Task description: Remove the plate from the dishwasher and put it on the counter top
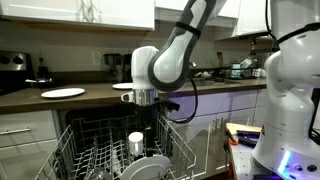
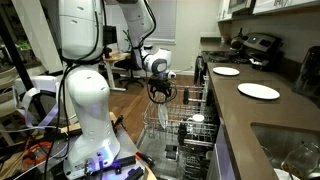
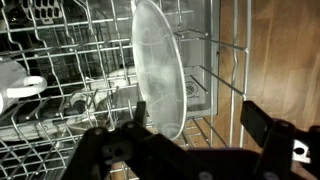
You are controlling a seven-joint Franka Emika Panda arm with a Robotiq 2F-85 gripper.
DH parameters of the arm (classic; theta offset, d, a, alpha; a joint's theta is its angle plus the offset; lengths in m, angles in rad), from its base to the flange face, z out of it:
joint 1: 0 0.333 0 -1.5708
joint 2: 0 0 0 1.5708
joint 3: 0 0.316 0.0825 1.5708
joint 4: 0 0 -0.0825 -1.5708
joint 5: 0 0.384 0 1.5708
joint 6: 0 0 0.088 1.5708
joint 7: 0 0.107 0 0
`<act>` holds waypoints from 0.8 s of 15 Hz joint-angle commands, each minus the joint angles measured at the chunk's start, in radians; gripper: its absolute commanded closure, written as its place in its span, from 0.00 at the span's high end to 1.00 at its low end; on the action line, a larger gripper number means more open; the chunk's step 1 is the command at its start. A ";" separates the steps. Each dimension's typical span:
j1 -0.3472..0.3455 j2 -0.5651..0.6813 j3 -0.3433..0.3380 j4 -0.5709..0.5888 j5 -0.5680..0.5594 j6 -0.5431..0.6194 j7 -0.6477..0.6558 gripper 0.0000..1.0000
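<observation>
The plate [image 3: 158,70] stands on edge in the dishwasher [image 1: 85,150] rack, propped upright by the wire tines so its rim is offered to you; a white cup [image 3: 15,85] sits at its nine o'clock. Your fingers [image 3: 270,140] hover at the plate's six o'clock, spread wide to either side of its lower rim, gripping nothing, no contact visible; the wood floor lies at three o'clock, right of the rack.

Dark counter top [image 2: 236,110] carries white plate [image 2: 258,91], second white plate [image 2: 226,71].
</observation>
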 commanded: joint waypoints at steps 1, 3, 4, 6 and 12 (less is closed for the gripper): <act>0.009 0.016 -0.017 0.014 -0.036 -0.046 -0.039 0.67; -0.003 0.028 -0.010 0.013 -0.018 -0.031 -0.071 0.61; -0.007 0.036 -0.009 0.014 -0.014 -0.026 -0.085 0.62; -0.008 0.049 -0.012 0.018 -0.020 -0.024 -0.094 0.57; -0.020 0.101 -0.008 0.041 -0.018 -0.018 -0.123 0.47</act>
